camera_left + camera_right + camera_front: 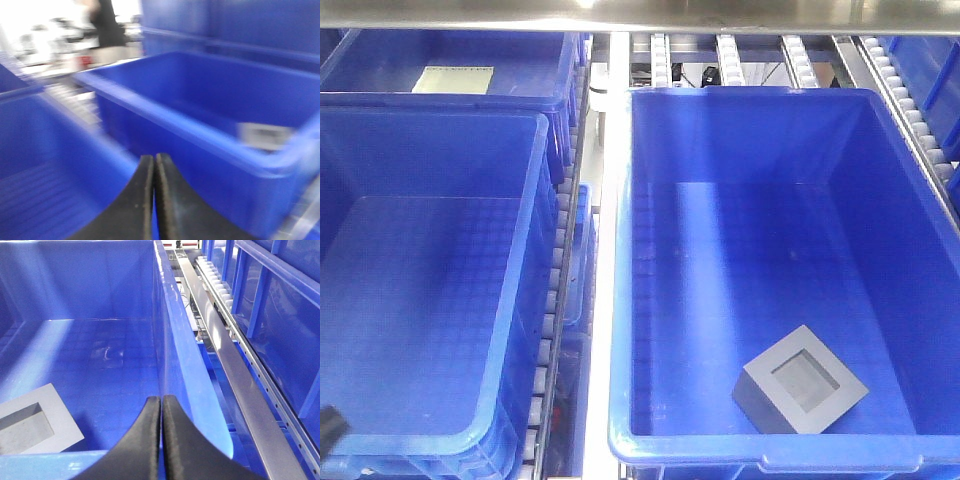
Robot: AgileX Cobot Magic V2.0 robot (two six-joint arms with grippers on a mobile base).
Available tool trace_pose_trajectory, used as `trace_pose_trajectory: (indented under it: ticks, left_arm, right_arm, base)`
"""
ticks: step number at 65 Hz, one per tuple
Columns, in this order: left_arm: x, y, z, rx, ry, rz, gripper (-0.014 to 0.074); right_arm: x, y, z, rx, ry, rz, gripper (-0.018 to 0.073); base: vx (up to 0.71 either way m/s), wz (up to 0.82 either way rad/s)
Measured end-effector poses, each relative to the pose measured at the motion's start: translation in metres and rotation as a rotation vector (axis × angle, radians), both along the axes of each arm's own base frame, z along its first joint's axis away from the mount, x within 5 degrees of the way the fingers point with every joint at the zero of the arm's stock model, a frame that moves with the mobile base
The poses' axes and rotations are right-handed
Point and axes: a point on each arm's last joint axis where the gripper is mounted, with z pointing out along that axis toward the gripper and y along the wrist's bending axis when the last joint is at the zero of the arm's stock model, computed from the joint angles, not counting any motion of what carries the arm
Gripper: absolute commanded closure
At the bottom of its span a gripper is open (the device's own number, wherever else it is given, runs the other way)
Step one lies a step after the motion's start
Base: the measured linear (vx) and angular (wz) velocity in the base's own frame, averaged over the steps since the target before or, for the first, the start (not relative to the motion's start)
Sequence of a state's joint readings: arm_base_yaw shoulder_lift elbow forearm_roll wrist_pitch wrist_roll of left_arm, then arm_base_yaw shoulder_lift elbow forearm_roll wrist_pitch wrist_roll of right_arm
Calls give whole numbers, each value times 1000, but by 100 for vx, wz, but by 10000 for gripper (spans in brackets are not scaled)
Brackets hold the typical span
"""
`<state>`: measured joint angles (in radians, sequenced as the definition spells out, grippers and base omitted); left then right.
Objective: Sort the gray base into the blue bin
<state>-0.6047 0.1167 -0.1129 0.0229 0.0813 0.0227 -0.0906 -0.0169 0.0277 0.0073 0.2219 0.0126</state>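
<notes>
Already the gray base [802,380] lies pocket-up on the floor of the blue bin [650,250] near its front wall, both my grippers pressed closed and empty, so I judge only retreat remains.

Steel roller rails [558,300] ran between blue crates [430,280] on a rack. A metal beam [640,15] crossed the top and reflected bright lamps. One far crate held a pale sheet [453,79]. The left wrist view was blurred, its bright background unclear.
</notes>
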Motion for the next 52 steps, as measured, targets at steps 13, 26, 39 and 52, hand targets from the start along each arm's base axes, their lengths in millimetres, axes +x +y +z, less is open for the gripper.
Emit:
trace_pose_trajectory:
  ticks: [13, 26, 39, 52]
  left_arm:
    - [-1, 19, -14, -23, -43, 281, 603]
    - [0, 30, -13, -22, -56, 487, 603]
    - [1, 35, -14, -18, -56, 590, 603]
    - [4, 35, -36, -3, -10, 597, 603]
  right_arm:
    - [0, 0, 0, 0, 0, 0, 564]
    - [0, 0, 0, 0, 0, 0, 564]
    - [0, 0, 0, 0, 0, 0, 564]
    - [0, 0, 0, 0, 0, 0, 564]
  base:
    - [0, 0]
    - [0, 0]
    - [0, 0]
    - [0, 0]
